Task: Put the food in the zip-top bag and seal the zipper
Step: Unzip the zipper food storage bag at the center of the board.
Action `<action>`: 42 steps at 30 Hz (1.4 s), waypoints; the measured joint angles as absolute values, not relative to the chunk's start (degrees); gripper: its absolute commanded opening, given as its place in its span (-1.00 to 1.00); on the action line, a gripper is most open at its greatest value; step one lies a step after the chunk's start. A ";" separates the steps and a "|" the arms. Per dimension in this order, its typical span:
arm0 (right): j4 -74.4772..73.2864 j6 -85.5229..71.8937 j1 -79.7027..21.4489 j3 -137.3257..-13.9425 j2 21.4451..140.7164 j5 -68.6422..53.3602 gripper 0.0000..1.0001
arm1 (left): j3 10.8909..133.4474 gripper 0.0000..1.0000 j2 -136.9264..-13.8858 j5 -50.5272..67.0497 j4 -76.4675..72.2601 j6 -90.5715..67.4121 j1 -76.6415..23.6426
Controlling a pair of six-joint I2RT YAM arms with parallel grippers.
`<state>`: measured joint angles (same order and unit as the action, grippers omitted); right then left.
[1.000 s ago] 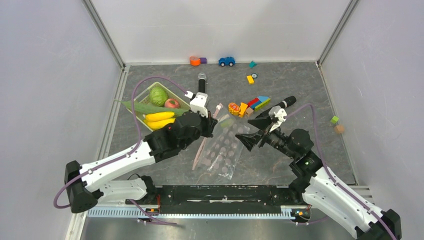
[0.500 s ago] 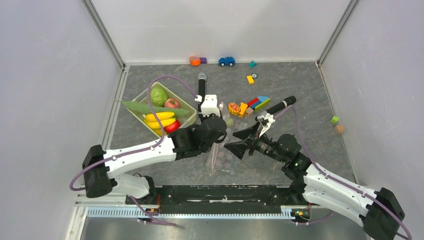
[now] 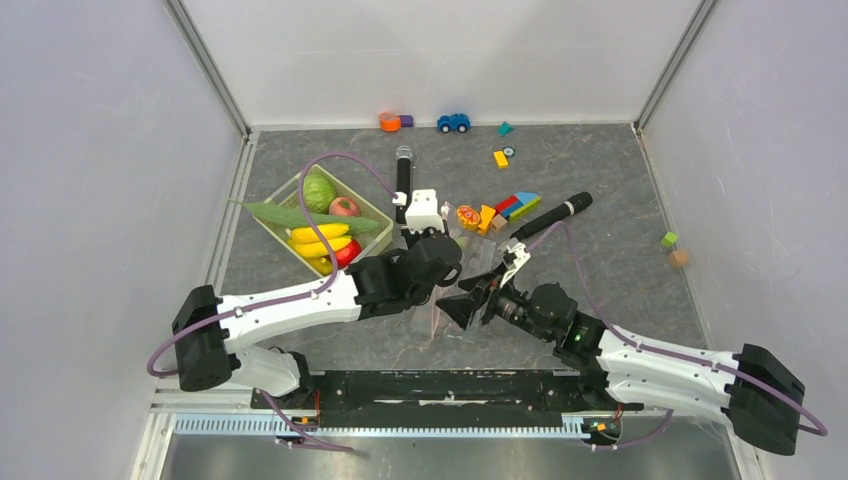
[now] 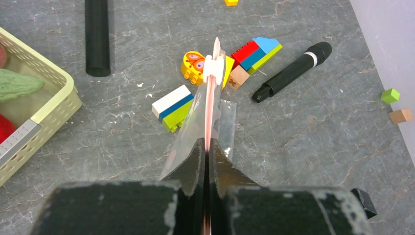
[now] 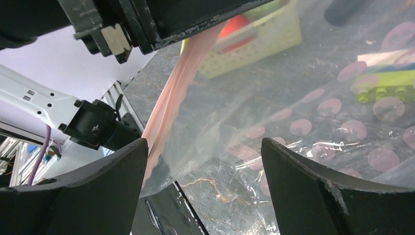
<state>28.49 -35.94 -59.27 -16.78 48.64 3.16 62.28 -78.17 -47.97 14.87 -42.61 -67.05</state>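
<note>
The clear zip-top bag [image 3: 478,262] with pink dots hangs edge-on from my left gripper [image 3: 436,285]. In the left wrist view the left gripper [image 4: 206,147] is shut on the pale pink zipper [image 4: 211,95], and the white slider [image 4: 214,66] sits at its far end. My right gripper [image 3: 455,309] is open beside the bag; in the right wrist view its jaws [image 5: 204,147] stand wide apart around the bag's lower part [image 5: 293,112]. The cabbage [image 3: 317,190], pinkish fruit [image 3: 344,207], banana [image 3: 318,238], leafy vegetable [image 3: 285,214] and tomato [image 3: 346,252] lie in the basket [image 3: 362,197].
Building blocks [image 3: 515,205], an orange toy block [image 3: 468,217] and a white-blue-green block [image 4: 172,105] lie just beyond the bag. A black cylinder [image 3: 403,170] and a black microphone [image 3: 552,215] lie nearby. A blue car [image 3: 453,122] and small cubes [image 3: 669,240] lie farther off.
My left gripper has stayed nearly in place and kept hold of the bag. My right gripper has moved left and nearer, up to the bag.
</note>
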 measured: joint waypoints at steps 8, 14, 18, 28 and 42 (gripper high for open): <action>24.40 -35.90 -61.60 -17.58 49.34 10.94 0.75 | 62.28 -0.96 -78.26 -48.21 14.85 -42.63 -67.37; 19.99 -35.94 -62.76 -18.90 49.69 16.97 0.59 | 62.26 -0.96 -78.26 -48.45 14.85 -42.63 -67.77; 18.87 -35.62 -63.02 -19.75 51.22 19.29 0.30 | 62.28 -0.96 -78.26 -48.49 14.85 -42.63 -68.29; 22.61 -33.30 -63.64 -20.56 53.71 16.88 -1.00 | 62.19 0.36 -78.13 -48.97 14.39 -42.61 -68.64; 13.45 -29.98 -63.64 -22.61 49.54 18.15 -1.00 | 54.89 0.99 -66.24 -38.65 13.23 -36.99 -68.66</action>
